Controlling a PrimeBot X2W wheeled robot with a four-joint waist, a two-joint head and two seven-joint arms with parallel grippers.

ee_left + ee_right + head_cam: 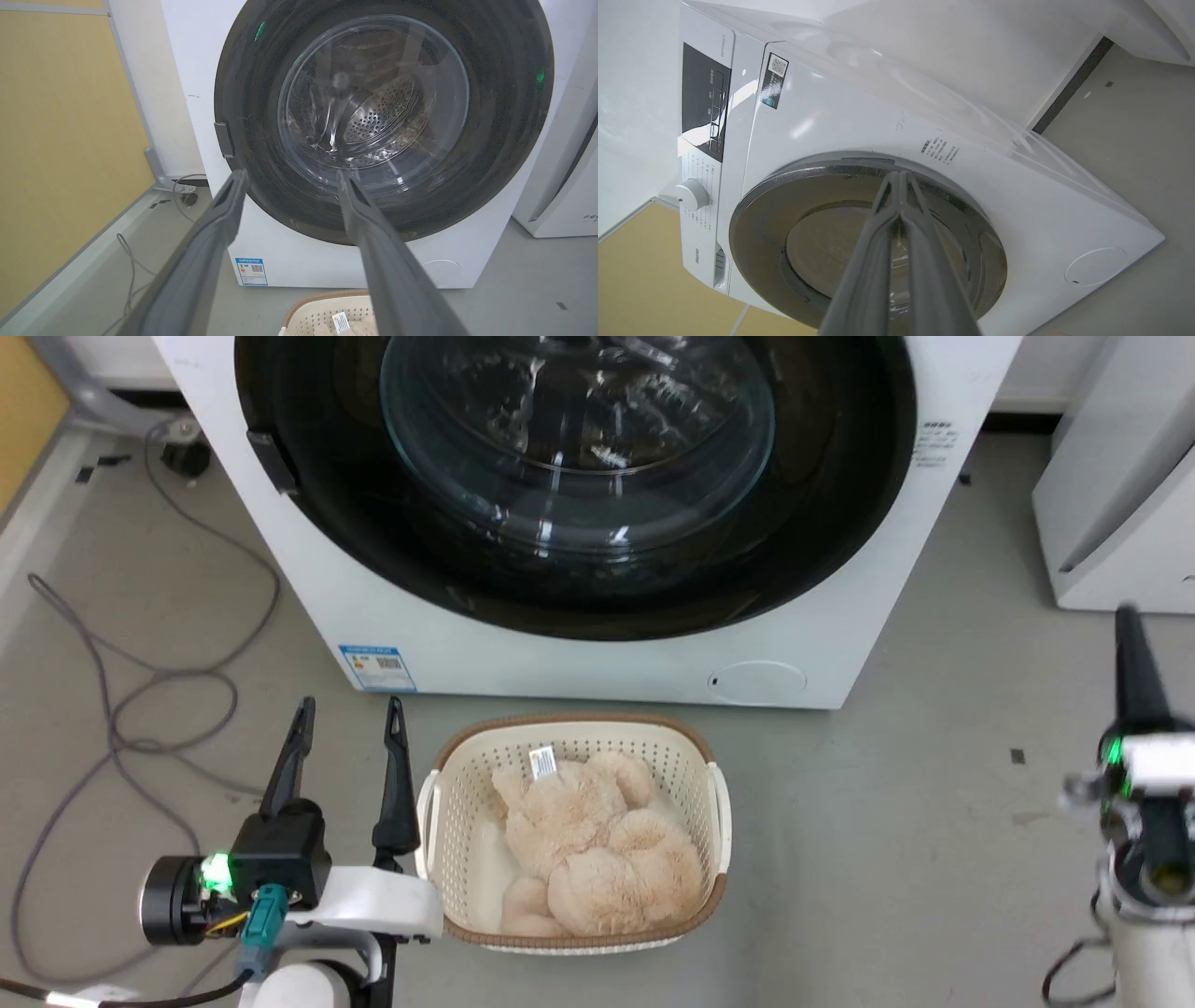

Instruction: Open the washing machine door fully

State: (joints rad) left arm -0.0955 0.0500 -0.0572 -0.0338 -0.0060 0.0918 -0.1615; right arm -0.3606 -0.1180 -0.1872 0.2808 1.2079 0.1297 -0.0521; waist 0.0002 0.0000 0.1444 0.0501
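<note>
The washing machine door (579, 448), a glossy black ring around bulging clear glass, sits flush and closed, with the left hand (350, 709) spread wide and empty and the right hand (1129, 621) pinched together on nothing.

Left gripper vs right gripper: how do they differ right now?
Opening: the left gripper is open, fingers well apart; the right gripper is shut, fingertips touching, on nothing.
Place: in the head view the left gripper is beside the laundry basket; the right gripper is off at the right edge, apart from it.
Shared: both point toward the washing machine door, which is closed, and neither touches it.
</note>
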